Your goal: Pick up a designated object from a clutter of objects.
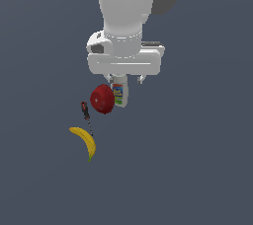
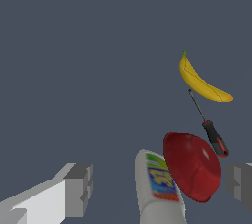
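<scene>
The curved yellow banana (image 1: 84, 141) (image 2: 201, 81) with a green stem tip lies on the dark floor, nearest the front in the exterior view. Beside it lies a thin red-and-black screwdriver (image 1: 86, 113) (image 2: 210, 130). Behind them sit a red round bowl (image 1: 102, 98) (image 2: 191, 165) and a white bottle (image 1: 120, 93) (image 2: 157, 188) with a colourful label. My gripper (image 1: 125, 78) (image 2: 160, 188) hangs above the bottle and bowl, well apart from the banana. It is open, its grey fingertips (image 2: 78, 188) spread wide with nothing gripped.
The objects lie on a plain dark grey-blue floor (image 1: 197, 169). The white arm fills the upper middle of the exterior view.
</scene>
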`<state>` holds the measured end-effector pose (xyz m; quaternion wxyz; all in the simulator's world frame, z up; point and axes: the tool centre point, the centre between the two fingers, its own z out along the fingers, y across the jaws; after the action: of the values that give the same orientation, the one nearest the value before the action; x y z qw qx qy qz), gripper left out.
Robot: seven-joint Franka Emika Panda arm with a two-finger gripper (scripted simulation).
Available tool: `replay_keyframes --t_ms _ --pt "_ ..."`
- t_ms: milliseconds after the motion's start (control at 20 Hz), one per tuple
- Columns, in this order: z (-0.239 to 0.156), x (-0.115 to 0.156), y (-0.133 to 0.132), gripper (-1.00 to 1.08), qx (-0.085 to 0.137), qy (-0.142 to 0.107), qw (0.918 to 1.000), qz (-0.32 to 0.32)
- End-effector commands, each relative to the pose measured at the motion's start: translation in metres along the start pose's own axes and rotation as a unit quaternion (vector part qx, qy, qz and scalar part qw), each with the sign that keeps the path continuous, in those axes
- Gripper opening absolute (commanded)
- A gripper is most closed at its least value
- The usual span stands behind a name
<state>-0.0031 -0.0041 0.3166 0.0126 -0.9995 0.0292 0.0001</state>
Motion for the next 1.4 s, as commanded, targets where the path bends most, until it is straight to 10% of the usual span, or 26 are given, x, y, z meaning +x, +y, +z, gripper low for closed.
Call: replay_keyframes --t_ms 0,1350 --pt "0.000 0.000 0.000 1.00 0.000 0.000 1.0000 0.000" --pt "0.014 0.035 0.043 1.00 -0.014 0.018 0.9986 -0.048"
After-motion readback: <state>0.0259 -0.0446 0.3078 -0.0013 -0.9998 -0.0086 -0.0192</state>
